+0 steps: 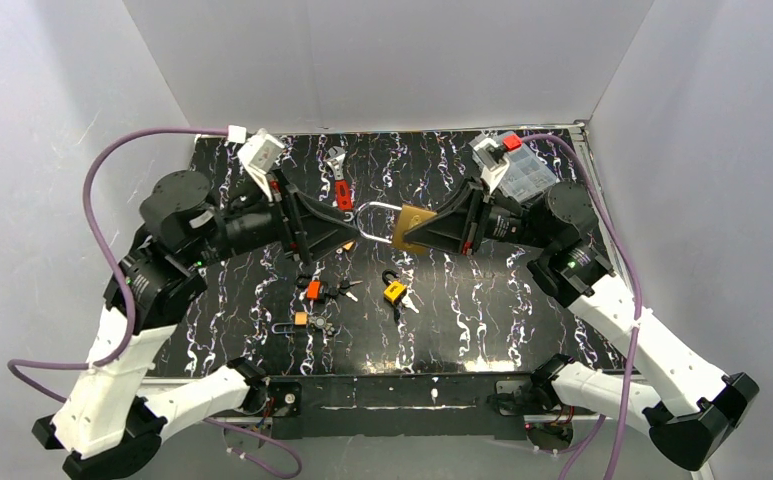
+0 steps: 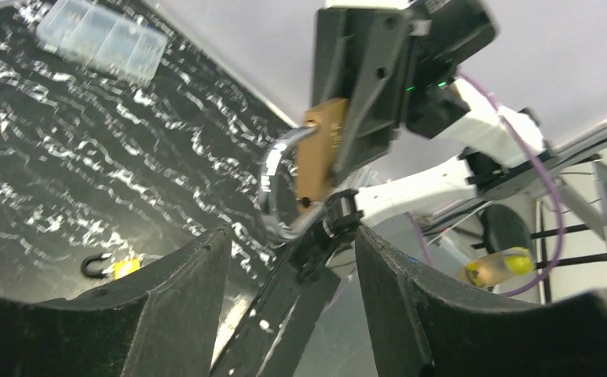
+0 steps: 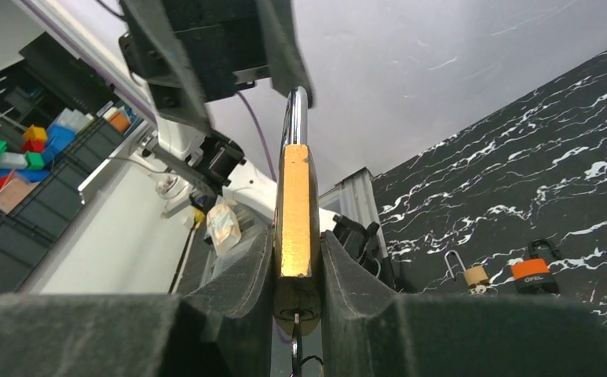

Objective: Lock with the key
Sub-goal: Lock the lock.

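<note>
A large brass padlock (image 1: 414, 227) is held above the table, my right gripper (image 1: 409, 237) shut on its body. In the right wrist view the padlock (image 3: 296, 204) stands edge-on between the pads, its steel shackle (image 3: 295, 118) pointing away. A key (image 3: 295, 338) sits in the keyhole at its near end. My left gripper (image 1: 350, 236) faces it from the left, open. In the left wrist view the shackle (image 2: 272, 188) lies just beyond that gripper (image 2: 292, 236), with nothing between its fingers.
Small padlocks lie on the black marbled mat: a yellow one (image 1: 394, 291), an orange one (image 1: 312, 289) with keys, and another orange one (image 1: 301, 319); a red-handled adjustable wrench lies farther back. A clear plastic box (image 1: 522, 172) sits at the back right corner.
</note>
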